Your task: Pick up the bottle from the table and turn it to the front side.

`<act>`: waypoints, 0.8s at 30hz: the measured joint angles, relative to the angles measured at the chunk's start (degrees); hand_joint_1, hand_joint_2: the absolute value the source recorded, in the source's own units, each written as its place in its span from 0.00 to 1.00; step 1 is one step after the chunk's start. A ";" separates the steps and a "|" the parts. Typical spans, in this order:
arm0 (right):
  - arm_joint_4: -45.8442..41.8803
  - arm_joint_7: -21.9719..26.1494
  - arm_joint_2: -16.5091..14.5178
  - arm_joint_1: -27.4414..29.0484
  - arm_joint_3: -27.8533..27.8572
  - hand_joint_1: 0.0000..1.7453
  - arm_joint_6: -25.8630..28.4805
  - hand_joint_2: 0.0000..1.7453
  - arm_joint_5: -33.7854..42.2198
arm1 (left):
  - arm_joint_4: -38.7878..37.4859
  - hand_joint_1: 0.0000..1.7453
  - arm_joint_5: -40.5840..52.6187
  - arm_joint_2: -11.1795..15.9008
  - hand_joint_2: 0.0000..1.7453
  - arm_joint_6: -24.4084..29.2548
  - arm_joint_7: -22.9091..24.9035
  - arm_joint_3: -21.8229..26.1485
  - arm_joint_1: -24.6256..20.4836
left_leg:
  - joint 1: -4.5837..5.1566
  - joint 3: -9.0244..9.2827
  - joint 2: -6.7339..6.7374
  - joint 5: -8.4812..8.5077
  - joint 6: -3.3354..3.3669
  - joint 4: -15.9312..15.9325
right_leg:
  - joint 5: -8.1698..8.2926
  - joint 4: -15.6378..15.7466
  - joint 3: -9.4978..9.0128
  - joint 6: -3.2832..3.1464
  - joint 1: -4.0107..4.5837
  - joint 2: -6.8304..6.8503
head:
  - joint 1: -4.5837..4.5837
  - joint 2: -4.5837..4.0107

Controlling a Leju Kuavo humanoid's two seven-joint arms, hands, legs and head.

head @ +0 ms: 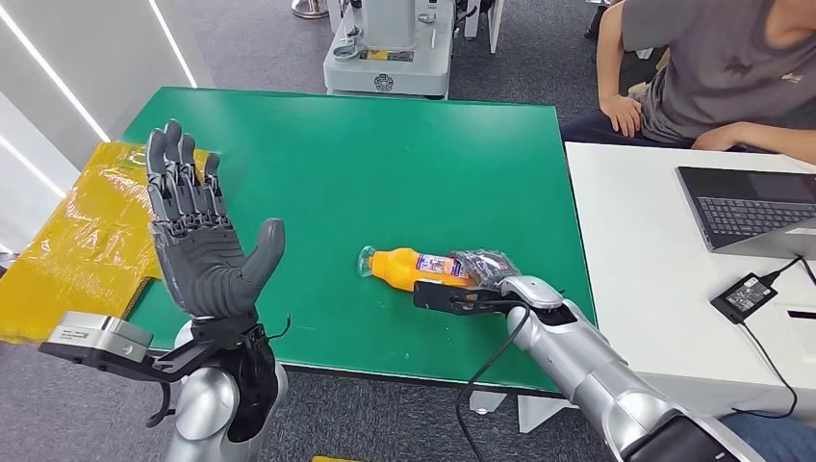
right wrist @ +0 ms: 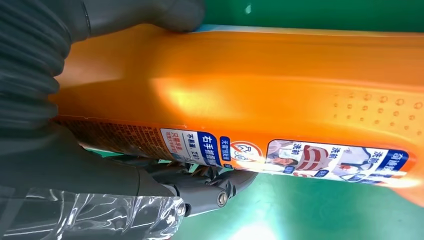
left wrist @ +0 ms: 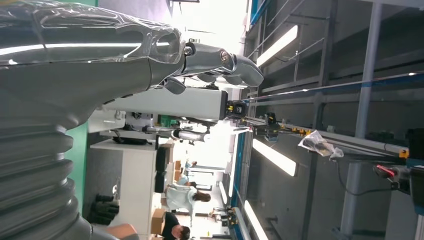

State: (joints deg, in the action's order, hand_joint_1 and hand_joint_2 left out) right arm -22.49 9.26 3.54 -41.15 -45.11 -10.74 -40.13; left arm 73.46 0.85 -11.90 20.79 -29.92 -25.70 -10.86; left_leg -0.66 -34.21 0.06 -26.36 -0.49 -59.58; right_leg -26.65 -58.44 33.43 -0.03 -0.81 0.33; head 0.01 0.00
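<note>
The orange bottle (head: pixel 412 266) lies on its side on the green worktop (head: pixel 385 164) (cap end away from the wrist), grasped at its base by the right hand (head: pixel 478 274). The left hand (head: pixel 197 236) is raised, fingers spread, holding nothing.

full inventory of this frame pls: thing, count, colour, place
bottle: 1, orange with clear cap, lying on its side on the green table, right of centre
table: 1, green, centre
bag: 1, yellow, at the green table's left edge
white table: 1, right
laptop: 1, dark grey, on the white table
adapter: 1, black, on the white table by the laptop
person: 1, grey shirt, seated far right
left hand: raised, fingers spread
right hand: grips the bottle's base end
</note>
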 joint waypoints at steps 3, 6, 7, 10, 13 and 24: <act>-0.80 2.35 -0.01 0.77 0.45 1.00 0.85 1.00 1.65 | 0.34 0.00 0.03 0.01 1.00 -0.02 0.00 0.13 0.57 | 0.00 -0.01 0.00 0.00 0.00 0.00 | 0.00 0.00 0.00 0.00 0.00 0.01 | -0.01 0.00; -2.10 3.86 -0.25 1.70 1.36 1.00 3.35 1.00 3.49 | 0.81 0.00 0.22 0.03 1.00 0.07 -0.04 0.25 1.31 | 0.00 -0.05 -0.02 0.00 0.00 0.01 | 0.00 -0.01 0.01 0.00 0.01 0.02 | -0.01 0.00; -2.64 4.23 -0.45 1.96 1.83 1.00 4.54 1.00 4.13 | 1.02 0.00 0.29 0.04 1.00 0.14 -0.08 0.28 1.56 | 0.00 -0.05 -0.01 0.00 0.00 0.01 | 0.00 -0.01 0.02 0.00 0.01 0.02 | -0.02 0.00; -4.54 5.19 -1.36 2.74 3.54 1.00 8.99 1.00 5.72 | 1.33 0.00 0.40 0.07 1.00 0.53 -0.34 0.36 2.07 | -0.01 -0.05 -0.01 0.00 0.00 0.01 | -0.01 -0.02 0.02 0.00 0.01 0.02 | -0.01 0.00; -7.06 5.93 -2.67 3.74 5.56 1.00 14.89 1.00 6.61 | 1.41 0.00 0.27 0.13 1.00 0.92 -0.90 0.45 2.40 | -0.01 -0.05 -0.01 0.00 0.00 0.01 | -0.01 -0.01 0.03 -0.01 0.02 0.01 | -0.01 0.00; -23.44 9.69 -5.73 14.91 13.90 1.00 42.29 1.00 4.49 | 0.95 0.00 -0.47 -0.03 1.00 -0.31 -2.27 0.50 1.91 | -0.02 -0.07 -0.03 -0.01 0.00 0.01 | -0.03 0.02 0.05 0.00 0.03 0.05 | -0.01 0.00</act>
State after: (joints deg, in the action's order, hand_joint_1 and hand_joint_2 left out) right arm -45.92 18.95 -2.19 -26.24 -31.21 31.55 -35.64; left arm 74.41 0.38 -11.93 20.48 -32.20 -25.20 -8.95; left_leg -0.68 -34.28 0.03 -26.38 -0.49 -59.57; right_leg -26.68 -58.43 33.48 -0.04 -0.78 0.37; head 0.01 0.00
